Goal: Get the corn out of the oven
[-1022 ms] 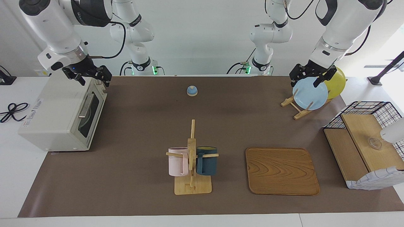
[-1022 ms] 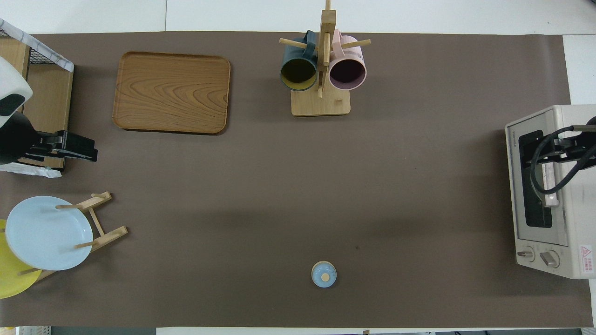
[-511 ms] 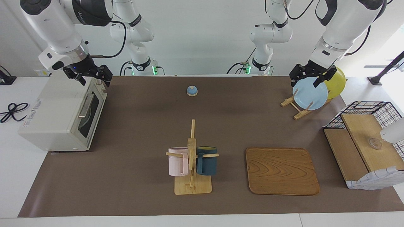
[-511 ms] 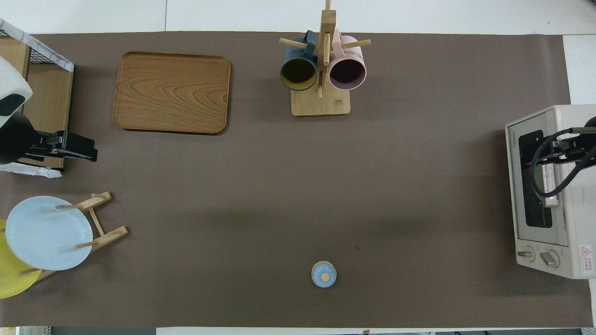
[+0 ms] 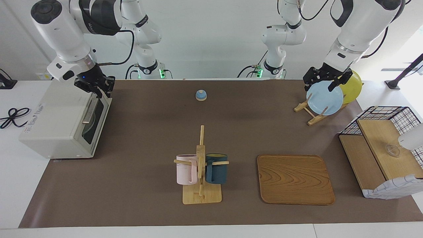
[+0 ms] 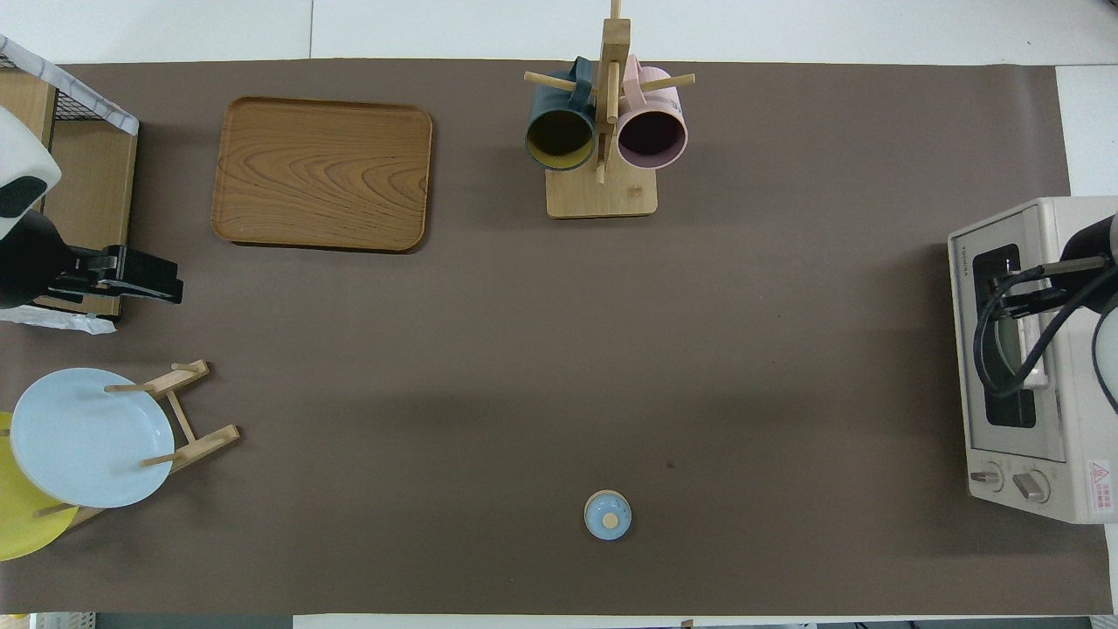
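**Right end effector lowers onto the oven door's top edge**

Since a second ago, the right end effector (image 5: 96,91) has dropped and swung in over the top edge of the boxy cream-white toaster oven (image 5: 56,122), just above the upper end of its metal bar handle (image 5: 89,111). Whether its fingers are apart, together or clamped on the bar cannot be told. The dark glass door is shut and the corn does not show through it.

Nearest the robots, a small blue dome bell (image 5: 201,95) sits mid-worktop. Toward the left arm's end, a round pale blue plate (image 5: 325,99) and a round yellow plate (image 5: 353,86) stand on a wooden rack (image 5: 309,115). The left end effector (image 5: 324,86) waits beyond the blue plate, fingers apart.

Farther out stand a wooden mug tree (image 5: 201,195) with a pink mug (image 5: 185,168) and a dark blue mug (image 5: 216,168), a rectangular wooden tray (image 5: 294,180), and a black wire basket (image 5: 380,109) with wooden boards.
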Controlling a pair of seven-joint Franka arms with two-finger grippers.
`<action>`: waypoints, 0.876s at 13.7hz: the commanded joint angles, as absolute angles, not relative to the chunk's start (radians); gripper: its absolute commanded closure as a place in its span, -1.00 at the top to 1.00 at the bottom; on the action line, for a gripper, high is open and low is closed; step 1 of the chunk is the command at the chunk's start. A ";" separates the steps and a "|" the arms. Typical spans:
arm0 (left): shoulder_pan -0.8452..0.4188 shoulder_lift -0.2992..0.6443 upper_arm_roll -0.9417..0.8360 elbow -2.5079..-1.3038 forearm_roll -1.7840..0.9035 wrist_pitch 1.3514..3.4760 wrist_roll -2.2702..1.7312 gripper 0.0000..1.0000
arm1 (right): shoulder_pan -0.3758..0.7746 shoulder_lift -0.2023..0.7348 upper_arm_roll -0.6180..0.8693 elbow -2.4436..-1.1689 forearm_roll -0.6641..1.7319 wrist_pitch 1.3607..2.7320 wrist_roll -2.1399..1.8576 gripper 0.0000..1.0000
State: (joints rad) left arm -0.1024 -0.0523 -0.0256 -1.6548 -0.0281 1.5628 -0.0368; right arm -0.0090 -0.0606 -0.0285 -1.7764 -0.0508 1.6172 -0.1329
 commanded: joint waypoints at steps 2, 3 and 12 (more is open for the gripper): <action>-0.098 -0.071 -0.029 -1.669 -0.015 1.559 -0.041 1.00 | -0.028 -0.100 -0.028 -1.887 -0.098 1.726 -0.198 -1.00; -0.100 -0.071 -0.029 -1.669 -0.015 1.559 -0.041 1.00 | -0.043 -0.098 -0.028 -1.904 -0.118 1.742 -0.201 -1.00; -0.098 -0.071 -0.029 -1.669 -0.015 1.559 -0.041 1.00 | -0.115 -0.084 -0.028 -2.017 -0.215 1.861 -0.261 -1.00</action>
State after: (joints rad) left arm -0.1023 -0.0523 -0.0256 -1.6548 -0.0281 1.5628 -0.0368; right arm -0.1004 -0.0670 -0.0356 -1.9840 -0.1982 1.8447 -0.2432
